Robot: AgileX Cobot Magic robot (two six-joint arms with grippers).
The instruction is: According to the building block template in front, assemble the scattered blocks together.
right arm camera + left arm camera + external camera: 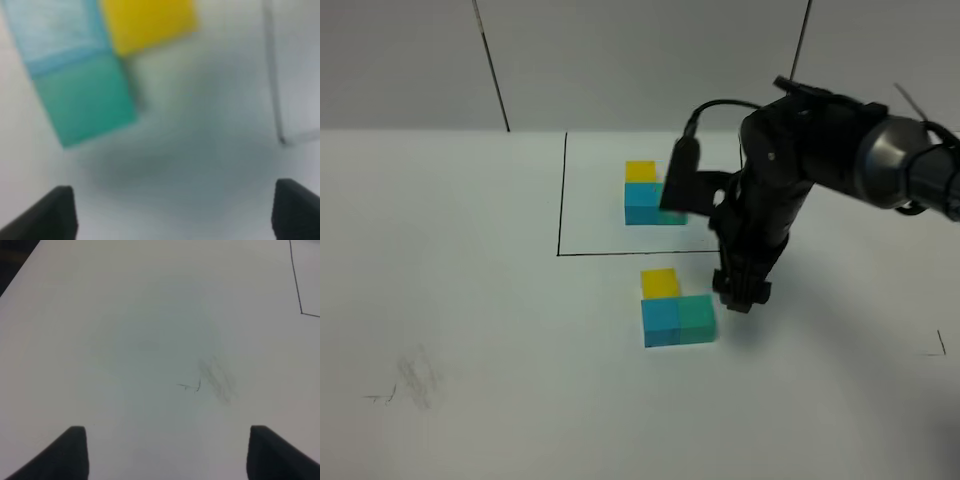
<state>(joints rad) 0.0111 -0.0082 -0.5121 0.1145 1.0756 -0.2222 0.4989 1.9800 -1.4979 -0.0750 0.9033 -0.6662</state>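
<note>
Right gripper point(742, 297): I see my jaws spread wide with nothing between them; in the right wrist view both fingertips point(50, 212) frame only bare table.
Loose blocks point(676, 308): an L of three, just beside my right jaws and apart from them; the green cube point(85, 100) is nearest the tips, the blue cube point(55, 32) beyond it, the yellow cube point(147, 20) beside the blue one.
Template point(648, 195): the framed trio lies beyond my right jaws, partly hidden by the arm; its black outline point(561, 190) has a corner close past the right fingertip.
Step in hand: I judge the green cube is placed and I have let go and am moving away; the L seems to match the template.
Doing it well: I would keep clear of the green cube, jaws held wide, so no fingertip drags a face and opens a seam.
Risk: these cubes look light; a brushed corner could turn the whole L.
Materials: matte plain cubes, equal size, flat faces, crisp edges; smooth white table point(150, 315) with a grey smudge point(217, 380).
Left gripper point(167, 452): jaws partly apart, empty, well away from all blocks, short of the smudge.
</note>
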